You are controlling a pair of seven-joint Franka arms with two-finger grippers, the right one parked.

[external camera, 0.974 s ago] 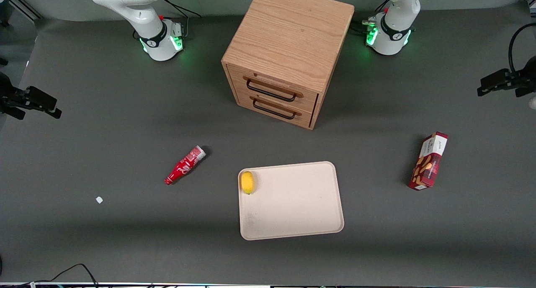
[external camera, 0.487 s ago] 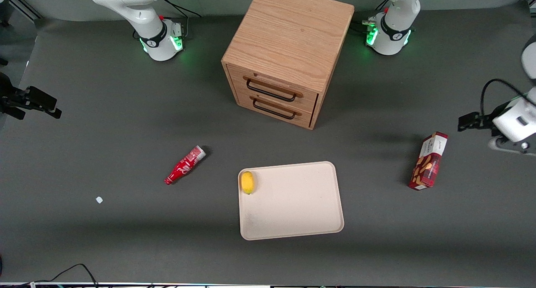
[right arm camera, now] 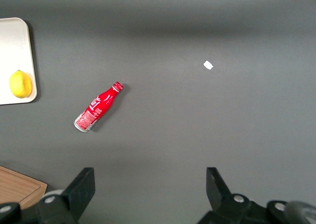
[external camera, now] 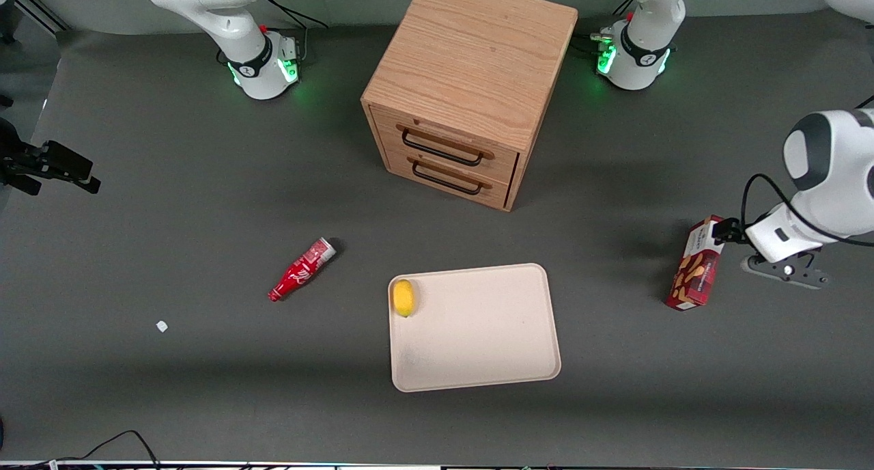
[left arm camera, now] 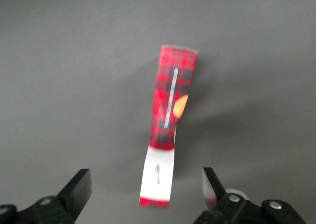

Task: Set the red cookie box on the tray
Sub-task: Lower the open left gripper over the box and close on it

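Note:
The red cookie box [external camera: 696,268] rests on a narrow side on the grey table, toward the working arm's end, well apart from the beige tray [external camera: 491,347]. Its white end panel is the end farther from the front camera. My left gripper [external camera: 725,231] is still well above that white end. In the left wrist view the box [left arm camera: 170,105] shows plaid with a white end, and the gripper [left arm camera: 145,180] is open wide, its fingers either side of the white end without touching it.
A yellow lemon [external camera: 404,297] lies in the tray's corner. A red soda bottle [external camera: 300,270] lies toward the parked arm's end, with a small white scrap [external camera: 162,326] nearer the camera. A wooden two-drawer cabinet [external camera: 464,94] stands farther from the camera than the tray.
The left arm has swung in from the table's edge and come down toward the cookie box, ending over its white end. The box, tray, lemon and bottle have not moved.

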